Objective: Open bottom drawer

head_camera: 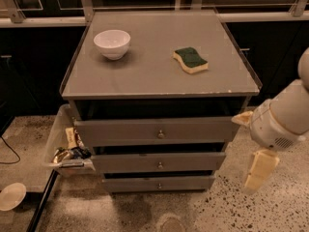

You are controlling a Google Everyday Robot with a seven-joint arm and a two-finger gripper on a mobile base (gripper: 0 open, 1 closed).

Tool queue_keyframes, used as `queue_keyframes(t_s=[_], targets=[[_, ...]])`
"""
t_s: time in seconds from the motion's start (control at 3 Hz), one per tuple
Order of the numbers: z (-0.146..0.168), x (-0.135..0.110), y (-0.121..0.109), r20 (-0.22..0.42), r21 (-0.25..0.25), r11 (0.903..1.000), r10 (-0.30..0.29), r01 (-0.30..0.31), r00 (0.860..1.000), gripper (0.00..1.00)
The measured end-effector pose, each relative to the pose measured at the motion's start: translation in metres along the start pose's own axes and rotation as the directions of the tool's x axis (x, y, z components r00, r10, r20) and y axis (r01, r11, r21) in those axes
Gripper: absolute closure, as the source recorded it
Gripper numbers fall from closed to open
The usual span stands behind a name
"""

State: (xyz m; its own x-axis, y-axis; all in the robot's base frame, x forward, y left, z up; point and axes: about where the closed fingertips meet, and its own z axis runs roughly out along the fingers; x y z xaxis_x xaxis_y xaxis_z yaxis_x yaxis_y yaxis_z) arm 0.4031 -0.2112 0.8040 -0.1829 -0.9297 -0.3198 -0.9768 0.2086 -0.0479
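Hovering right of cabinet, over speckled floor [270, 211]: gripper [258, 170], open. Bottom drawer [158, 183] low to its left, untouched. Up-left, grey top [154, 71]: white bowl [112, 43], green sponge [190, 60].

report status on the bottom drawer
Claw low, right of cabinet, touching nothing. Bottom drawer looks shut, knob untouched. Bowl and sponge up top, not in the way.

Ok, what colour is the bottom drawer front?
Grey. The bottom drawer shows best in the camera view; the gripper hangs to its right.
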Motion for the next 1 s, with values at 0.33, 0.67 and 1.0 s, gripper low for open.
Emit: queue_keyframes(t_s=[0.33,0.67,1.0], targets=[[0.067,0.024,0.007,0.068,-0.012,0.9994,-0.031,0.031,0.997,0.00],[0.096,0.034,0.003,0.099,0.008,0.9985,-0.054,0.053,0.994,0.00],[0.096,0.034,0.003,0.099,0.009,0.9985,-0.054,0.054,0.994,0.00]])
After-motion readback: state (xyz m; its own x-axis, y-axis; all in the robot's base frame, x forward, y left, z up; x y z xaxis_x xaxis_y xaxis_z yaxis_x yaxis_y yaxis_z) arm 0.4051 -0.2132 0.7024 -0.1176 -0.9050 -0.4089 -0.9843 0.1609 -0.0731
